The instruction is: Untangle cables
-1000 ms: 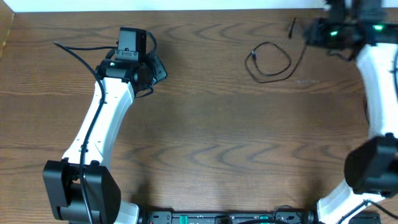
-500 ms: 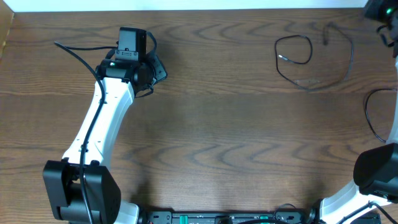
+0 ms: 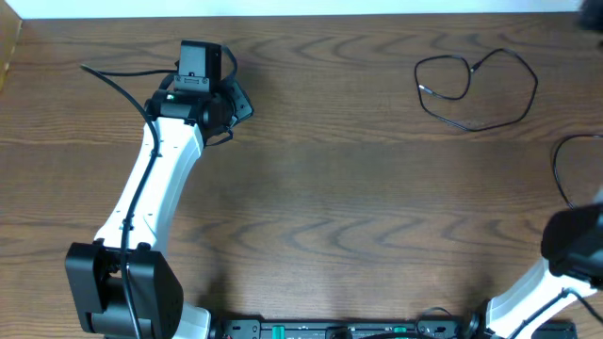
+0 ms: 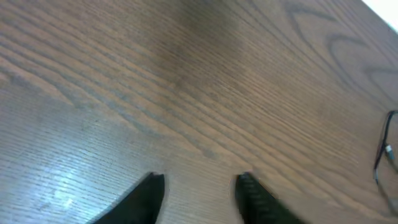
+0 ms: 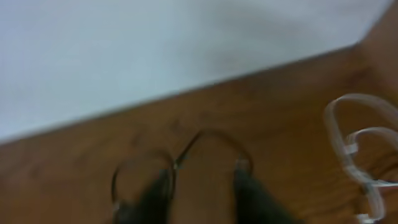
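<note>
The black cable lies in two loose loops on the wooden table at the back right. It also shows in the blurred right wrist view, just beyond my right gripper, which is open and holds nothing. The white cable lies in small loops at the right edge of that view; it is out of the overhead view. My left gripper is at the back left, far from the cables. In its wrist view it is open and empty over bare wood, with the black cable at the far right edge.
The table's back edge meets a white surface close behind the cables. Another black cable curves in at the right edge. The right arm's base is at the lower right.
The black cable has slid to the right and spread into wider loops. My right arm has drawn back to the far right corner, out of the overhead view. The left arm has not moved.
</note>
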